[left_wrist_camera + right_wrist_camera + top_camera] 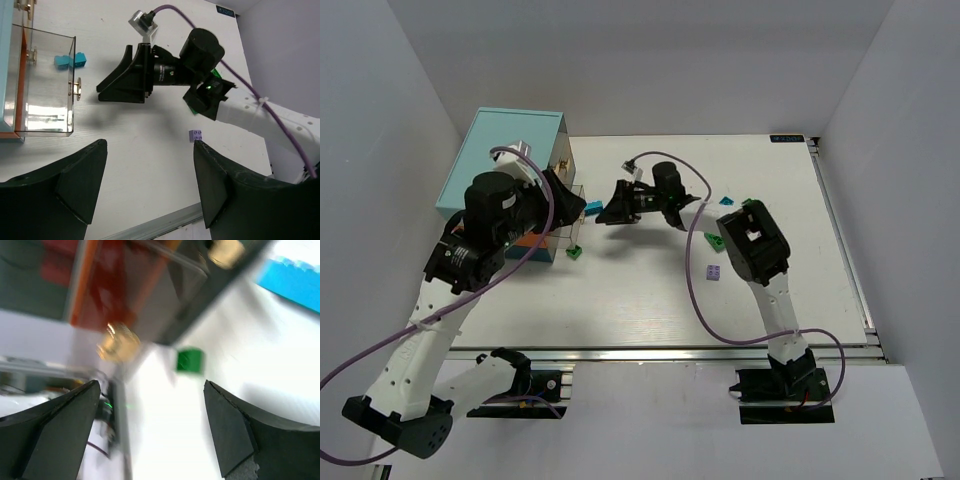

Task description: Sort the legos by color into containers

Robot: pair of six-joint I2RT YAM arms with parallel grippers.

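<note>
My left gripper [150, 150] is open and empty above the table, next to the cabinet [510, 150] with the light-teal top; in the top view the left gripper [568, 200] hangs over the clear drawers. One clear drawer [45, 82] stands pulled out, with one cyan lego [70, 60] showing at its far side. My right gripper [604, 214] is open and empty, pointing left toward the drawers; it also shows in the left wrist view [107, 87]. In the blurred right wrist view the right gripper [152, 387] faces a green lego [189, 361] and a brass drawer knob [120, 342].
A green lego [575, 252] lies by the cabinet's foot and a cyan one [592, 208] by the drawers. A pale purple lego [715, 272] lies mid-table, also in the left wrist view [195, 135]. More green [715, 240] and cyan [725, 200] legos lie under the right arm.
</note>
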